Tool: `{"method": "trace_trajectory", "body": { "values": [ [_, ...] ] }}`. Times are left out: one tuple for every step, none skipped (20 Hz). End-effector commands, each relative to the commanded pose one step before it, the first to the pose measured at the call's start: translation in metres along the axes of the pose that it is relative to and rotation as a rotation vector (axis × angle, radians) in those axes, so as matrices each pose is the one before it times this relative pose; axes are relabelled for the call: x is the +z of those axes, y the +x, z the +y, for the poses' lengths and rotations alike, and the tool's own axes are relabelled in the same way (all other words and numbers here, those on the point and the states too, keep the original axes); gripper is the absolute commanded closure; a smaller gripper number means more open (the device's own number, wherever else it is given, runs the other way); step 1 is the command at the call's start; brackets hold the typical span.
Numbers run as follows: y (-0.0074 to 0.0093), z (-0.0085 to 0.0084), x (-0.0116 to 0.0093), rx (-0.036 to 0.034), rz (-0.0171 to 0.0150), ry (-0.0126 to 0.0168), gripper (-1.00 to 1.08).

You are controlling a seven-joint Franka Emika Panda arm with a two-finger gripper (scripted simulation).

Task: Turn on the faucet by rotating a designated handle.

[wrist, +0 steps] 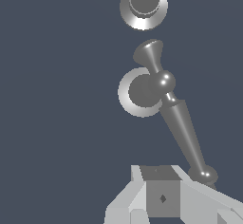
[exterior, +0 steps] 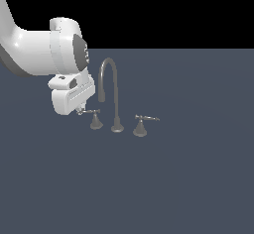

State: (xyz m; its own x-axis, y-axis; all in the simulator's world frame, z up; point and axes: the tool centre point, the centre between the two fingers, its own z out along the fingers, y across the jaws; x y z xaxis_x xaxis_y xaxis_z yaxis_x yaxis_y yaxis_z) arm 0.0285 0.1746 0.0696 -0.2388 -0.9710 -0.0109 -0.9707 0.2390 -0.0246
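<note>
Faucet (exterior: 110,87) stands mid-worktop (exterior: 198,178): gooseneck spout in the middle, one lever handle on each side. Your target, the handle (exterior: 94,117) on the exterior view's left, sits just beside the spout base, its thin rod pointing left toward the arm. The other handle (exterior: 142,124) is on the right, apart from the hand.

Hand (exterior: 79,111) is low, at the free tip of the rod. Wrist view shows the rod's ball end (wrist: 205,174) lying against the edge of one finger (wrist: 163,197), not visibly between two fingers. You cannot tell from either view whether the fingers are apart or together; only one pad is clearly shown.

Risks, as a judgement:
- Contact is at the very tip. If you sweep, the ball end may slide off the finger and the lever stays put.
- Push too far downward rather than sideways and you load the pivot or scrape the worktop instead of turning.
- The arc of the lever runs toward the exterior camera; watch that the hand body does not strike the spout.
- Contact itself is unconfirmed; the exterior view hides it behind the hand.
</note>
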Motion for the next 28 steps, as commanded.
{"method": "trace_trajectory", "body": {
  "values": [
    [0.01046, 0.01079, 0.00214, 0.00804, 0.0102, -0.01509, 1.08],
    [0.0006, 0.00336, 0.00021, -0.00055, 0.0001, -0.00106, 1.08],
    [0.0006, 0.00338, 0.00021, -0.00055, 0.0001, -0.00106, 1.08],
    [0.00056, 0.00341, 0.0003, -0.00063, 0.00011, -0.00122, 1.08],
    [0.00061, 0.00341, 0.00021, -0.00055, 0.0001, -0.00106, 1.08],
    [0.00057, 0.00344, 0.00029, -0.00063, 0.00011, -0.00122, 1.08],
    [0.00061, 0.00344, 0.00021, -0.00054, 0.00009, -0.00106, 1.08],
    [0.00057, 0.00347, 0.00029, -0.00063, 0.0001, -0.00123, 1.08],
    [0.00061, 0.00347, 0.00021, -0.00054, 0.00009, -0.00106, 1.08],
    [0.0, 0.0, 0.0, 0.0, 0.0, 0.0, 1.08],
    [-0.00974, -0.00451, -0.00393, -0.01049, -0.00982, 0.01091, 1.08],
    [0.00367, 0.00172, 0.0003, 0.00076, 0.00074, -0.00088, 1.08],
    [0.00365, 0.00177, 0.0002, 0.00066, 0.00064, -0.00076, 1.08],
    [0.00372, 0.00175, 0.00029, 0.00077, 0.00074, -0.00088, 1.08],
    [0.00374, 0.00176, 0.00029, 0.00077, 0.00074, -0.00088, 1.08],
    [0.00376, 0.00177, 0.00028, 0.00077, 0.00074, -0.00087, 1.08],
    [0.00378, 0.00178, 0.00028, 0.00077, 0.00074, -0.00087, 1.08],
    [0.0038, 0.00179, 0.00028, 0.00077, 0.00074, -0.00087, 1.08],
    [0.00383, 0.0018, 0.00028, 0.00077, 0.00074, -0.00087, 1.08],
    [0.00385, 0.00181, 0.00027, 0.00078, 0.00075, -0.00087, 1.08],
    [0.00387, 0.00181, 0.00027, 0.00078, 0.00075, -0.00086, 1.08],
    [0.0039, 0.00182, 0.00027, 0.00078, 0.00075, -0.00086, 1.08],
    [0.00392, 0.00183, 0.00026, 0.00079, 0.00075, -0.00085, 1.08],
    [0.00396, 0.00182, 0.00026, 0.0008, 0.00075, -0.00084, 1.08],
    [0.0, 0.0, 0.0, 0.0, 0.0, 0.0, 1.08],
    [-0.02168, 0.00111, -0.00403, -0.0274, -0.01591, 0.00685, 1.08],
    [0.00709, -0.00182, 0.00041, 0.00308, 0.00179, -0.00081, 1.08],
    [0.0071, -0.00183, 0.00041, 0.00308, 0.00179, -0.00081, 1.08]
  ]
}}
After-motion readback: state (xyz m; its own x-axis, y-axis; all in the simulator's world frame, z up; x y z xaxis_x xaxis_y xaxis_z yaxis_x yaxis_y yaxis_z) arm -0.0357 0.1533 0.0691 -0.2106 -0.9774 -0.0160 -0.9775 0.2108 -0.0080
